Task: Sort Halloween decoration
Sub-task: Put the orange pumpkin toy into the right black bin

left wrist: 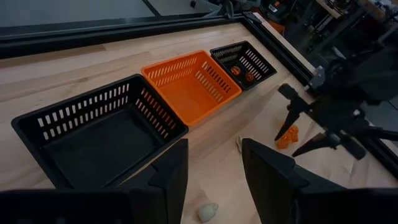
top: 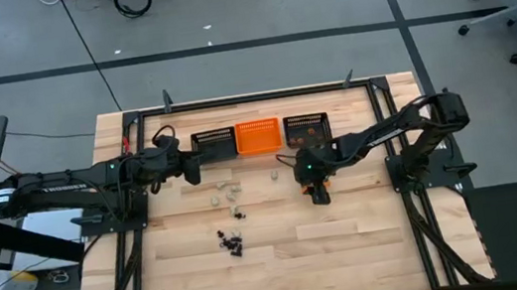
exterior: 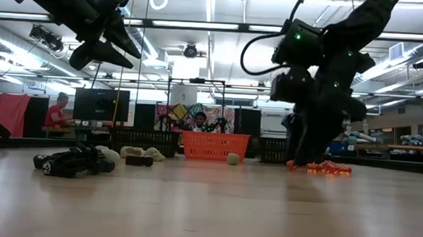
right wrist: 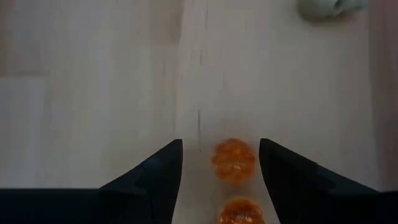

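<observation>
Pale wooden planks form the table (top: 352,243), which stands on a grey floor; the low view alone shows a workshop behind it with two seated people at screens. Both dark arms reach inward from the table's sides. The left arm stretches level toward the baskets, its left hand (left wrist: 214,177) hovering above the table before the left black mesh basket (left wrist: 99,134), fingers parted and holding nothing. The right arm bends down steeply, its right hand (right wrist: 221,165) pointing at the table with fingers spread wide on either side of a bright orange trinket (right wrist: 233,160), not gripping it; a second orange one lies just behind. Three mesh baskets sit in a row: black, the orange mesh basket (top: 258,135) in the middle, and the right black mesh basket (top: 305,127). The left wrist view shows two orange trinkets inside the right black one. About five pale whitish-beige trinkets (top: 225,190) lie scattered before the baskets. Nearer the front edge lies a cluster of black trinkets (top: 231,240), too small to count.
</observation>
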Available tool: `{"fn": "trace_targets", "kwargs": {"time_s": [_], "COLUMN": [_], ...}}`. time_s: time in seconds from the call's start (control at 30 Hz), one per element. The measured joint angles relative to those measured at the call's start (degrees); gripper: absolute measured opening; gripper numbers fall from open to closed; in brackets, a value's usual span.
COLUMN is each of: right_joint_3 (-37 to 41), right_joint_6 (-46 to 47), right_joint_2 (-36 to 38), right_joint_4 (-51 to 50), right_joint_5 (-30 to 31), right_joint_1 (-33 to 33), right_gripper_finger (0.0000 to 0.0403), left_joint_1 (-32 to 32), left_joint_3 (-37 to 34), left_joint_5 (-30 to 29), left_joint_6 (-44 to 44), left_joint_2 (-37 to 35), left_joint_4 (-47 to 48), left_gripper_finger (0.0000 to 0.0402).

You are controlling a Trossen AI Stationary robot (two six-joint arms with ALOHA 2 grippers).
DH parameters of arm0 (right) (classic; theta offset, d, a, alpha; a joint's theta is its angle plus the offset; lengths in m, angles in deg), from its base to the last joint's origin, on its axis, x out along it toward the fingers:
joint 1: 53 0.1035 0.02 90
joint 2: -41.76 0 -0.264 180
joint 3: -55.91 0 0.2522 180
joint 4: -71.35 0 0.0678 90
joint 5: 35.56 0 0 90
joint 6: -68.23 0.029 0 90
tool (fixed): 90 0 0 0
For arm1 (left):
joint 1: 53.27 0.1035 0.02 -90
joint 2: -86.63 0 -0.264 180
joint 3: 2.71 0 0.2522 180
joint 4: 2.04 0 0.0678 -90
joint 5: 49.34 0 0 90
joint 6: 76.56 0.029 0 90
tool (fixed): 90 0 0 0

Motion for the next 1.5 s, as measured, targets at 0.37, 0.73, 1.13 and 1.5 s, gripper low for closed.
{"fn": "trace_targets", "kwargs": {"time_s": [0.37,0.73,1.13,1.5], "right_joint_3": [-0.17,-0.22,-6.68,-13.77], "right_joint_6": [1.31,1.31,-5.07,-10.49], "right_joint_2": [-1.55,-0.76,1.76,2.61], "right_joint_4": [-0.26,-1.42,-7.75,-12.50], "right_joint_5": [5.14,3.83,5.39,12.13], "right_joint_1": [1.81,1.75,-0.96,-3.84], "right_gripper_finger": [0.0146,0.0085,0.0084,0.0084], "left_joint_1": [0.00,0.00,0.00,0.00], "left_joint_3": [0.00,0.00,0.00,0.00], "left_joint_5": [0.00,0.00,0.00,-0.02], "left_joint_6": [0.05,0.17,0.15,-0.26], "left_joint_2": [-0.01,0.00,-0.02,0.00], "left_joint_4": [-0.02,-0.02,-0.02,-0.07], "left_gripper_finger": [0.0157,0.0157,0.0157,0.0157]}}
